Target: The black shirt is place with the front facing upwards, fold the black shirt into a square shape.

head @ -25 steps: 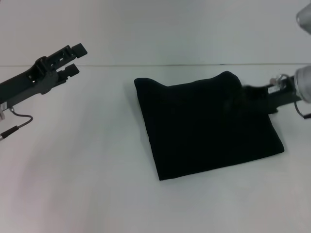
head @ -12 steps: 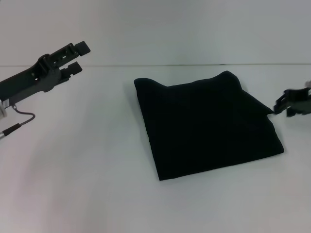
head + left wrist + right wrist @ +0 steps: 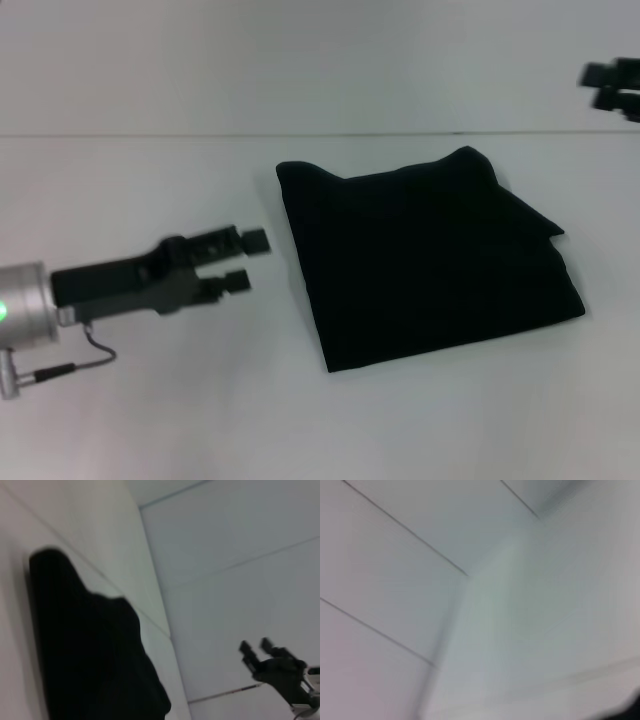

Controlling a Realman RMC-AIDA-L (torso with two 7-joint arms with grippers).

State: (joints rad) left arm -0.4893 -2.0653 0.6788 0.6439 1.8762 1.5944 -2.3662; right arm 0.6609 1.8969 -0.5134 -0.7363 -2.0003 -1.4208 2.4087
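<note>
The black shirt (image 3: pixel 425 260) lies folded into a rough square on the white table, right of centre in the head view; no lettering shows. It also fills the near side of the left wrist view as a dark folded mass (image 3: pixel 90 650). My left gripper (image 3: pixel 245 260) is open, hovering low just left of the shirt's left edge, holding nothing. My right gripper (image 3: pixel 610 85) is raised at the far right, well above and behind the shirt, open and empty; it also shows far off in the left wrist view (image 3: pixel 255 652).
The white table (image 3: pixel 150 400) spreads around the shirt, ending at a back edge against a pale wall (image 3: pixel 300 60). A thin cable (image 3: pixel 70 365) hangs under my left arm. The right wrist view holds only pale wall and ceiling lines.
My left arm swung down from the far left toward the shirt's left edge. My right gripper let go of the shirt's right corner and rose up to the far right.
</note>
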